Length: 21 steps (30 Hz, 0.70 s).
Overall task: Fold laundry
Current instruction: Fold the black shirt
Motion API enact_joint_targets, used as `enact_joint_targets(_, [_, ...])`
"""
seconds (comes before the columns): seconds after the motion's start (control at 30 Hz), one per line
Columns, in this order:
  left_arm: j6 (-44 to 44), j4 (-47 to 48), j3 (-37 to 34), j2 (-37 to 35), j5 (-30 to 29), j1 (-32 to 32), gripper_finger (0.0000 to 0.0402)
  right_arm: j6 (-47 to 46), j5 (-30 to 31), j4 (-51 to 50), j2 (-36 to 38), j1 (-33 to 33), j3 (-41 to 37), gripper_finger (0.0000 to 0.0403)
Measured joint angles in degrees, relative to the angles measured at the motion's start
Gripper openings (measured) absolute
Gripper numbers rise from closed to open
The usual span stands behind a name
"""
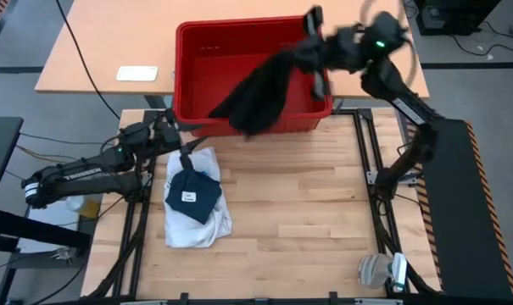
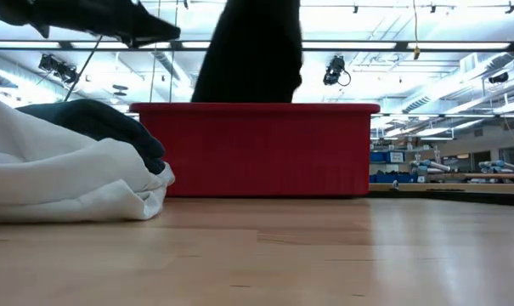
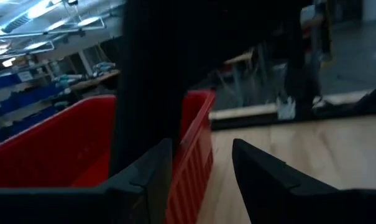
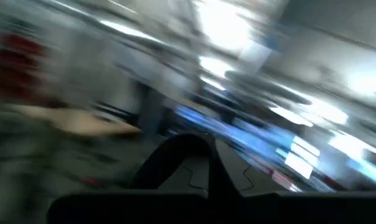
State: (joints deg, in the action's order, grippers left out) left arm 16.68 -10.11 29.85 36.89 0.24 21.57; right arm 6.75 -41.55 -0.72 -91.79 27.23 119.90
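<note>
on the wooden table (image 1: 307, 212), a folded white shirt (image 1: 197, 224) is lying under a dark garment (image 1: 192, 196). beside them the left gripper (image 1: 173, 134) is waiting, fingers parted and empty. the right gripper (image 1: 317, 42), clenched, is lifting a black garment (image 1: 260, 89) from the red crate (image 1: 197, 76); spreading it flat looks next.

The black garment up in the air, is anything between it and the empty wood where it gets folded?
Only the red crate's near wall. The black garment hangs from the right gripper over the crate, and must clear that wall. Beyond it the table is bare; the folded pile lies off to the left.
</note>
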Motion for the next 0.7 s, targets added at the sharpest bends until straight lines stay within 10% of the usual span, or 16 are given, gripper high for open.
enact_joint_targets(0.1, [-4.0, -1.2, 0.0, -2.0, 0.1, -1.1, 0.0171, -3.4, -9.5, 4.3, 2.6, -4.2, 0.0, 0.0009])
enact_joint_targets(0.43, [-21.8, -3.7, 0.0, -5.3, 13.2, -5.2, 0.0171, -8.9, -9.7, -15.3, 8.8, -20.6, 0.0, 0.0016])
enact_joint_targets(0.7, [-23.4, -3.4, 0.0, -5.1, 17.8, -7.7, 0.0171, -5.2, 7.3, -29.8, 4.2, -42.7, 0.0, 0.0015])
